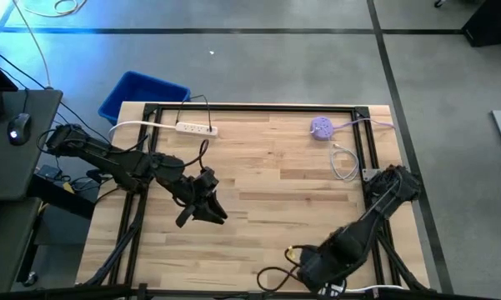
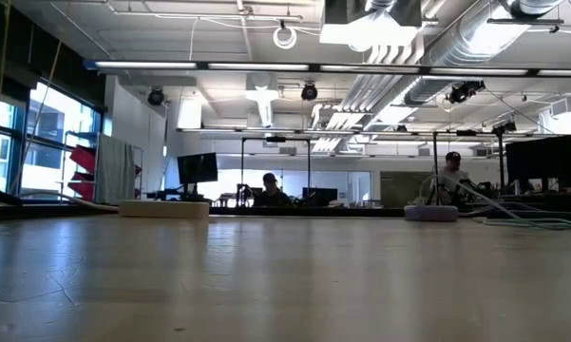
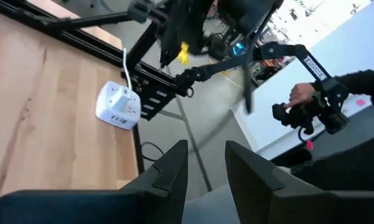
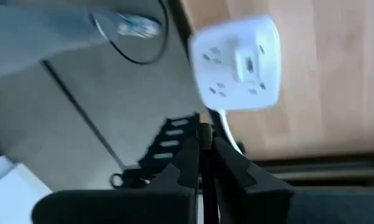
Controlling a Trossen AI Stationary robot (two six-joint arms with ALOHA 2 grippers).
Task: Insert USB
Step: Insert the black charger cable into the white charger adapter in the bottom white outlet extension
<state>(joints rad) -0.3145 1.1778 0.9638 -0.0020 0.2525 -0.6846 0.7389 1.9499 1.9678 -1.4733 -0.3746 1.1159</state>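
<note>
A white power cube [image 4: 236, 62] with sockets and a small port lies on the wood near the table's near edge, its white cord [image 4: 227, 134] running off it. It also shows in the left wrist view [image 3: 118, 104]. My right gripper [image 4: 202, 158] is shut and hovers close to the cube, by the near edge [image 1: 313, 265]. My left gripper [image 1: 202, 204] is open over the table's left middle, its fingers [image 3: 174, 165] holding nothing. A loose white cable [image 1: 343, 162] lies near the right edge beside a purple round hub [image 1: 321, 127].
A white power strip [image 1: 196, 127] lies near the far edge, with a blue bin [image 1: 142, 96] beyond the far left corner. Black frame rails [image 1: 367, 150] run along the table's sides. A person's hand [image 3: 302, 93] holds a control handle beyond the table.
</note>
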